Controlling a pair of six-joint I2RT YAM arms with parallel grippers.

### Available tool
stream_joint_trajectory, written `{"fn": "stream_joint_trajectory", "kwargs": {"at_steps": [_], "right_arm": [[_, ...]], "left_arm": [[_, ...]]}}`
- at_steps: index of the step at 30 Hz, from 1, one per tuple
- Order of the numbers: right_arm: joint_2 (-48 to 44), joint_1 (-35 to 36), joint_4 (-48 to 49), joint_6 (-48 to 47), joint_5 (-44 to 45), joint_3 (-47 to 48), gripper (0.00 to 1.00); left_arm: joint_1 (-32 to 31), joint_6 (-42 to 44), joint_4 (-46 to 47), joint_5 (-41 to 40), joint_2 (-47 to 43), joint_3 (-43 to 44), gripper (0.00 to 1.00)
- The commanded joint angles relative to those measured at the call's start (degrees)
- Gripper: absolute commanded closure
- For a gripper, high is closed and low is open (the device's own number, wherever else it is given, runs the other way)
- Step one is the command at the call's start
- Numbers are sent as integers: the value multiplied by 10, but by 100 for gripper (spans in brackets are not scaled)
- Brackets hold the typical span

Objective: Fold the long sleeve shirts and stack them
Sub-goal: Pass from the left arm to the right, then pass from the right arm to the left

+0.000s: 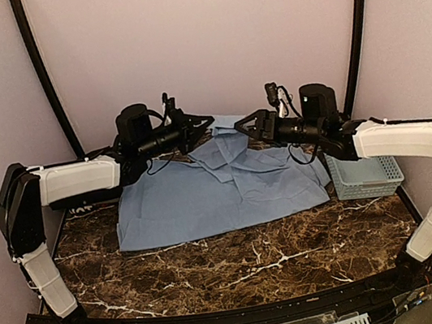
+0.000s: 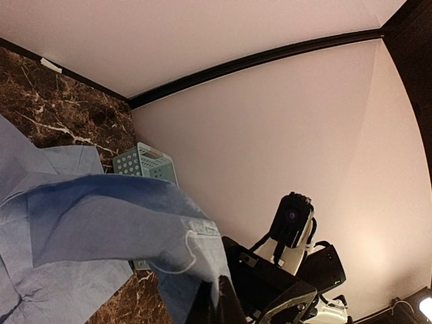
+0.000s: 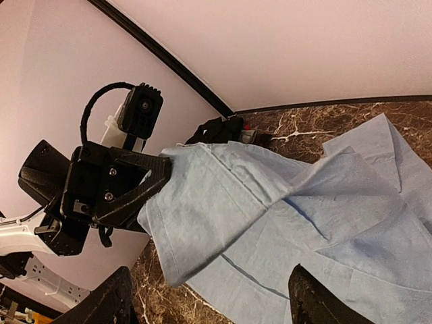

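A light blue long sleeve shirt (image 1: 220,188) lies spread over the back half of the marble table. My left gripper (image 1: 206,120) hovers over the shirt's far edge, shut on a fold of its cloth and lifting it. In the left wrist view the two dark fingers (image 2: 214,282) pinch the blue cloth (image 2: 121,223), which hangs from them. My right gripper (image 1: 240,126) faces the left one from a short way to the right, open. Its fingertips (image 3: 111,300) stand wide apart at the bottom of the right wrist view, with nothing between them and the raised fold (image 3: 202,209) just beyond.
A pale blue lattice basket (image 1: 364,176) stands at the table's right edge, beside the shirt. At the back wall lies a dark bundle (image 3: 219,128) that I cannot identify. Bare marble (image 1: 256,258) runs along the front, toward the arm bases.
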Motion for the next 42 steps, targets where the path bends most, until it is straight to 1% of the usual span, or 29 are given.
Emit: {"fn": "stream_joint_trajectory", "kwargs": {"at_steps": [1,5,10,12,14,16,17,18,19,20,21,22,23,24,25,26,28,31,37,39,40,41,42], "right_arm": [[35,3,58,71,-43,25,27],[58,3,88,100,-69,33,40],[71,3,104,115,-76,39,67],[67,3,95,111,-68,44,83],[62,2,63,94,-59,59,100],[60,0,10,71,-46,86,100],[61,-1,-29,54,-39,106,100],[62,-4,-65,36,-32,127,100],[65,-8,-107,13,-29,150,100],[69,-14,-148,-6,-29,173,100],[74,-20,-185,-25,-34,197,100],[80,-27,-229,-43,-39,221,100],[87,-32,-267,-63,-46,245,100],[96,-38,-306,-81,-52,269,100],[104,-42,-340,-100,-56,299,100],[113,-45,-370,-116,-60,319,100],[132,-47,-420,-143,-69,353,100],[154,-47,-467,-167,-82,384,100],[185,-47,-528,-214,-117,429,100],[194,-47,-551,-231,-122,442,100],[196,-46,-561,-238,-124,444,100],[196,-46,-565,-243,-125,444,100],[196,-47,-567,-245,-126,444,100]], "left_arm": [[-4,7,33,0,-31,-21,100],[-6,13,38,-1,-33,-34,100],[-6,22,40,-4,-35,-49,100],[-7,31,39,-4,-36,-55,100],[-7,45,36,-3,-38,-62,99],[-7,76,27,2,-39,-69,94],[-7,92,19,8,-40,-70,88],[-7,131,2,9,-43,-69,84],[-7,153,-21,15,-45,-68,74],[-7,203,-38,17,-49,-63,69],[-7,229,-72,16,-51,-60,58],[-7,283,-90,15,-57,-55,53],[-8,308,-119,14,-60,-54,44],[-8,352,-131,13,-66,-55,40],[-9,374,-154,5,-69,-54,33],[-10,416,-164,1,-77,-55,31],[-14,472,-188,-13,-87,-56,25],[-26,541,-216,-43,-106,-57,20],[-54,696,-229,-80,-144,-70,13],[-70,790,-251,-98,-152,-68,13],[-81,814,-260,-111,-155,-67,12],[-87,859,-276,-119,-159,-67,12],[-95,878,-283,-133,-160,-65,12]]}}
